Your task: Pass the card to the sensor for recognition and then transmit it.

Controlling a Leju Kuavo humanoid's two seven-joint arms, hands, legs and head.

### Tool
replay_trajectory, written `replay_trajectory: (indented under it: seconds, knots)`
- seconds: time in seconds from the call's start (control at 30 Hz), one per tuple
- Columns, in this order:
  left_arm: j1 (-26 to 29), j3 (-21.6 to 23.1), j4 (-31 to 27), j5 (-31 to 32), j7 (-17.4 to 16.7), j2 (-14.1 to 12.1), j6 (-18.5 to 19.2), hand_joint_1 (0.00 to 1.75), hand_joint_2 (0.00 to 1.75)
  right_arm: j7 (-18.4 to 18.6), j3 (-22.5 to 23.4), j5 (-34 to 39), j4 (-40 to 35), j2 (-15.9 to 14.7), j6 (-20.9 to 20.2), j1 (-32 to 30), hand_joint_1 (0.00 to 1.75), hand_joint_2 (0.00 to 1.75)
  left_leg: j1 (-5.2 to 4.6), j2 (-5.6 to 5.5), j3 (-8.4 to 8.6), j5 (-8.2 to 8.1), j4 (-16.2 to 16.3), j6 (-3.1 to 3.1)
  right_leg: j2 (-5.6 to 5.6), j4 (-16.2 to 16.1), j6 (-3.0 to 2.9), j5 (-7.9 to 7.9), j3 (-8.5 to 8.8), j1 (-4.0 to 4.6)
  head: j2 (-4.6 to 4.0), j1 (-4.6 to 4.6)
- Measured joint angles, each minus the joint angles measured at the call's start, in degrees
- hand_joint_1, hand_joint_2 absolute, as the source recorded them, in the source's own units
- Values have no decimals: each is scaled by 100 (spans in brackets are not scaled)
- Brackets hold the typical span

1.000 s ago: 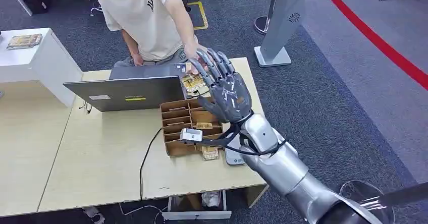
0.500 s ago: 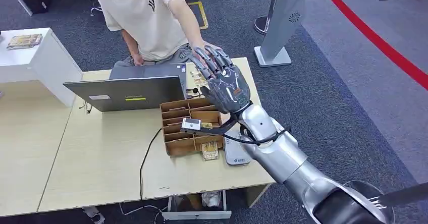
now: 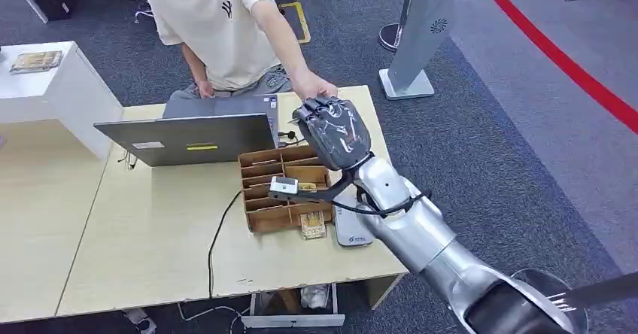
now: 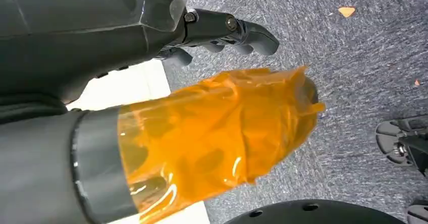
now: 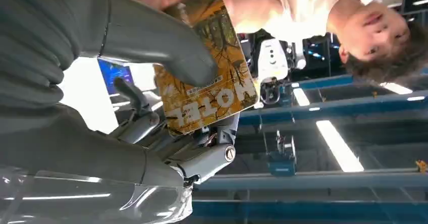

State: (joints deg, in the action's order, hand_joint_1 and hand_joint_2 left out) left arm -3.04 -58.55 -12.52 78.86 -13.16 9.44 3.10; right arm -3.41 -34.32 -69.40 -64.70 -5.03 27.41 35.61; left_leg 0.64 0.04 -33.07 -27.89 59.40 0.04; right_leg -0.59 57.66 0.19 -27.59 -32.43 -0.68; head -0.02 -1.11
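Head view, largest first: you see the pale wooden desk (image 3: 150, 236), with a person in a cream T-shirt (image 3: 214, 25) seated behind it and reaching one hand (image 3: 314, 87) across. An open grey laptop (image 3: 188, 135) stands on the desk, and just beside it sits a cardboard card organiser (image 3: 282, 191) with several compartments. A white card reader (image 3: 352, 229) lies at the organiser's right, partly under the arm. Your right hand (image 3: 335, 131) is raised above the desk's far edge, its fingers curled, meeting the person's hand. Right wrist view: your thumb (image 5: 166, 47) and fingers pinch a yellow hotel key card (image 5: 207, 67), which the person's fingers also touch at its far end. Left wrist view: your left hand (image 4: 166, 47) hangs over grey carpet, fingers loosely apart, holding nothing.
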Motion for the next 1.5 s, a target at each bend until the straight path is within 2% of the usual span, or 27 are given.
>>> replay_trajectory:
  seconds: [0.3,0.47,0.6,0.87,1.13,1.5]
  knots:
    - [0,39,0,4,-52,9,7,0,0,-114,13,225,85,149,-94,-186,175,175,0,0,0,0,0,0,0,0,0,0,0,0,0,0]
    - [1,39,0,-2,-57,11,-2,0,0,-157,117,582,62,273,-81,-383,175,175,0,0,0,0,0,0,0,0,0,0,0,0,0,2]
    - [3,39,0,-46,-59,41,-37,0,0,-260,322,1201,-188,394,-76,-664,175,175,0,0,0,0,0,0,0,0,1,-1,-1,0,0,0]
    - [24,39,0,-173,-44,136,-142,0,0,-553,922,2768,-1313,701,-185,-1556,175,175,0,-1,-2,-3,-1,0,-2,0,0,-4,-3,0,0,2]
    - [68,-7,0,-369,59,181,-256,0,0,-643,1515,4508,-2241,942,-632,-2476,175,175,0,-1,-2,-3,-1,0,-2,-1,0,-4,-3,0,0,2]
    - [92,-223,0,-586,112,201,-337,0,0,-581,1954,5504,-2605,960,-835,-3315,175,175,0,0,-2,-5,-1,1,0,-1,0,-4,-4,0,0,2]
